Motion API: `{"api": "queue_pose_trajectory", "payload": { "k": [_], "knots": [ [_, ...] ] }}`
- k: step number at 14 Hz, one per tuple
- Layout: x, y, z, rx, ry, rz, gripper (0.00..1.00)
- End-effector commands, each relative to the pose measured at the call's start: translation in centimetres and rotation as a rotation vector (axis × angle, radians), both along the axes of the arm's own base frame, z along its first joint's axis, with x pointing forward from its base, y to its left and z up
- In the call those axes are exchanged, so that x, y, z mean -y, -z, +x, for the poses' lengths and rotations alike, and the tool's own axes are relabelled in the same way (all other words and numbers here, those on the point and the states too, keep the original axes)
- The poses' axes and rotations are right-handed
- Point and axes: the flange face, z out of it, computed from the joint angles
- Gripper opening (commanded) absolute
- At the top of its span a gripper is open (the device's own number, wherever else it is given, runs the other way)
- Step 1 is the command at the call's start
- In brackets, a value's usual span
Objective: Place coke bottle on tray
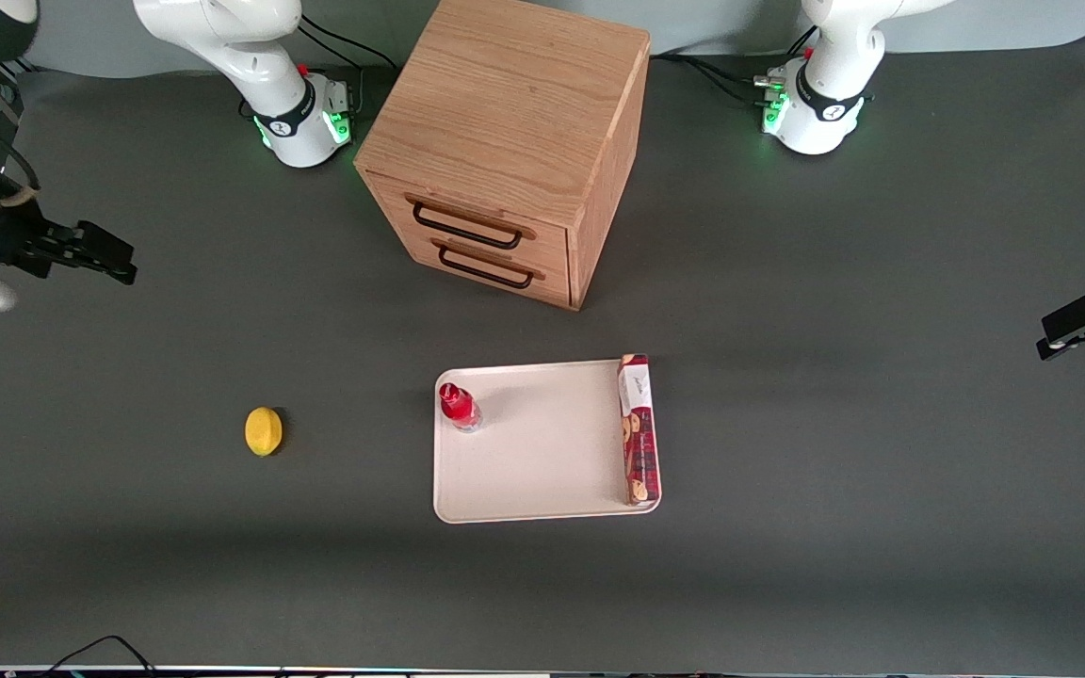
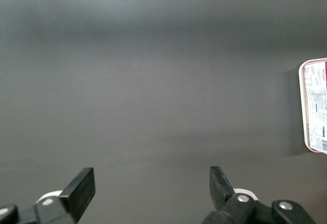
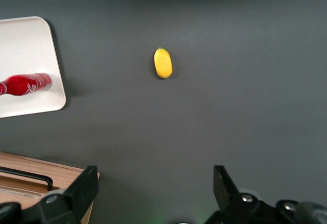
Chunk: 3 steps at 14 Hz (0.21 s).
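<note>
Claw (image 1: 114, 259) of the working arm is hanging high over the table at its own end, well apart from everything; in the right wrist view its two dark fingers (image 3: 82, 191) are standing wide apart with nothing between them, so it is gaping and carrying nothing. That reads to me as an arm clear of the job, not one about to grasp.

Next along, a lemon (image 1: 264, 431) is lying alone on the dark table (image 1: 882, 471), between the claw's end and the tray, touching nothing.

Then the tray (image 1: 542, 461) is sitting in front of the wooden drawer cabinet (image 1: 505, 151), nearer the front camera than it. The coke bottle (image 1: 459, 406) is standing upright inside the rim, near the tray corner that faces the working arm's end and the cabinet, cap up and silvery base on the tray floor. Judging by that, the placing looks done, and the bottle is probably staying near that edge because it is the closest reach for the arm.

Last, a long red biscuit box (image 1: 638, 428) is lying along the tray's edge toward the parked arm's end, well apart from the bottle.
</note>
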Motion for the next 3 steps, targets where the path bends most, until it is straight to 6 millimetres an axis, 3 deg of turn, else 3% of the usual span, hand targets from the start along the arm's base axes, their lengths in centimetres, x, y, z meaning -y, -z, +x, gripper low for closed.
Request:
{"api": "queue_pose_trajectory", "payload": {
  "k": [1, 3],
  "knots": [
    [0.17, -0.48, -0.73, 0.018, 0.016, 0.074, 1.00],
    [0.21, -0.53, -0.64, 0.015, 0.023, 0.070, 1.00]
  ]
}}
